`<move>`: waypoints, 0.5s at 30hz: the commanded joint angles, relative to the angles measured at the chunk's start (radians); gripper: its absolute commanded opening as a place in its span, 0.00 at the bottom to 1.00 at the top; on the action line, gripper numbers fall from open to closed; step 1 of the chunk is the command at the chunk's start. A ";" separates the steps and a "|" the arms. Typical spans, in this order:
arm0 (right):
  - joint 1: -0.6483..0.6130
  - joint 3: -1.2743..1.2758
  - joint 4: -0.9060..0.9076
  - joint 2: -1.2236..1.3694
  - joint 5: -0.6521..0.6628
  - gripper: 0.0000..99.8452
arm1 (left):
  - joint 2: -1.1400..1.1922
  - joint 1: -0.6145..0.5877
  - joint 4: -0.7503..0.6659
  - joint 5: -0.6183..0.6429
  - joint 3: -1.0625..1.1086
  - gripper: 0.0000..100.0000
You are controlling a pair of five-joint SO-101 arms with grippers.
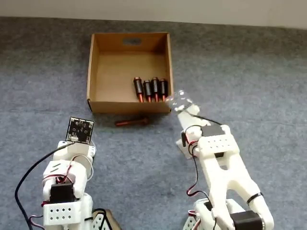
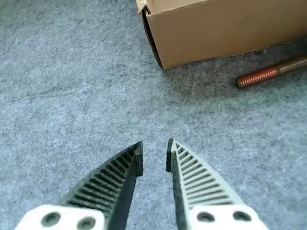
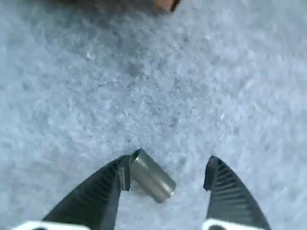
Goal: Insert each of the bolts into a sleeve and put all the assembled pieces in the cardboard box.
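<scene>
Cardboard box [image 1: 112, 72] (four assembled pieces [image 1: 151, 89] inside)

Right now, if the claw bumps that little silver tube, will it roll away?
Probably a little: the sleeve is a round tube lying on its side, so it could roll. The fuzzy grey carpet should slow it quickly. It looks like smooth metal, so it is likely stiff but may slip in the open right gripper.
</scene>
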 commanded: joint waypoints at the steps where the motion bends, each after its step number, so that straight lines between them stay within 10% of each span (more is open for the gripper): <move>1: 0.041 -0.031 -0.001 0.004 0.376 0.23 | -0.008 0.010 -0.020 -0.008 0.004 0.11; 15: 0.033 -0.035 0.077 0.105 0.489 0.23 | -0.008 0.010 -0.020 -0.008 0.004 0.11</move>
